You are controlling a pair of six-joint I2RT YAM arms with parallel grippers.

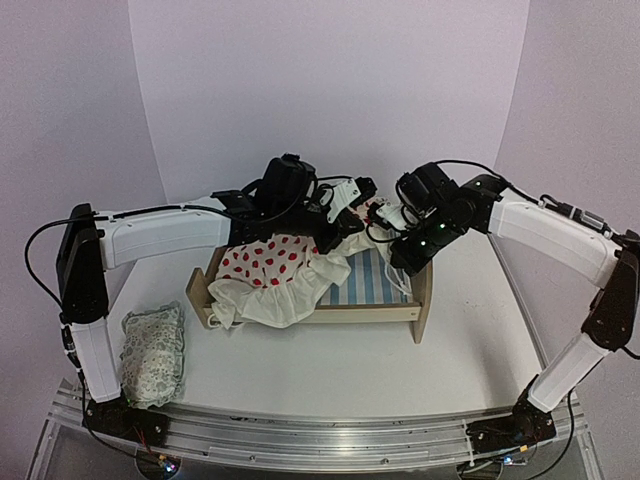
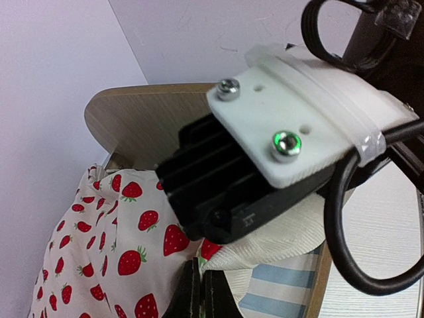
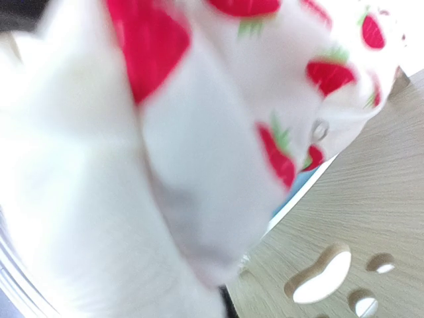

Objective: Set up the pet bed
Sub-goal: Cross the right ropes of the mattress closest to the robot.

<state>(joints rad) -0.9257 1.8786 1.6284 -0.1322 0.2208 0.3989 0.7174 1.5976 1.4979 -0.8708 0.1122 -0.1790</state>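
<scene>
A: Where to find the pet bed [image 1: 340, 312]?

B: Mid-table, just ahead of both arms. Lies with its long axis left to right across the top view, taller rounded headboard [image 1: 424, 305] toward the right arm, lower footboard [image 1: 200, 290] toward the left.

A: Made of?

B: Pale plywood, flat boards, fine grain. Paw-print cutout [image 3: 321, 273] through the headboard, seen up close from the right wrist. Inside, a blue-and-white striped mattress [image 1: 372, 280], bare only at the headboard end.

A: And over the rest?

B: Covered by a cream blanket [image 1: 280, 272], printed with red strawberries, ruffled at the edge, bunched and spilling over the near rail at the footboard end. Pulled up off the mattress at its headboard-side edge.

A: Pulled up by what?

B: By both claws. For the left gripper [image 2: 199, 295]: pressed together, pinching the blanket's ribbed cream edge. For the right gripper [image 1: 380, 214]: also closed tight, close beside the left one above the mattress, pinching the same cloth. Hard to see the fingertips themselves, with soft, blurred fabric filling the right wrist view.

A: Anything else around?

B: A small pillow [image 1: 153, 352], pale with a fine green pattern, puffy, frilled, lying on the white table [image 1: 330, 375] well left of the bed, by the left arm's base. Behind everything, plain lilac walls [image 1: 330, 80].
</scene>
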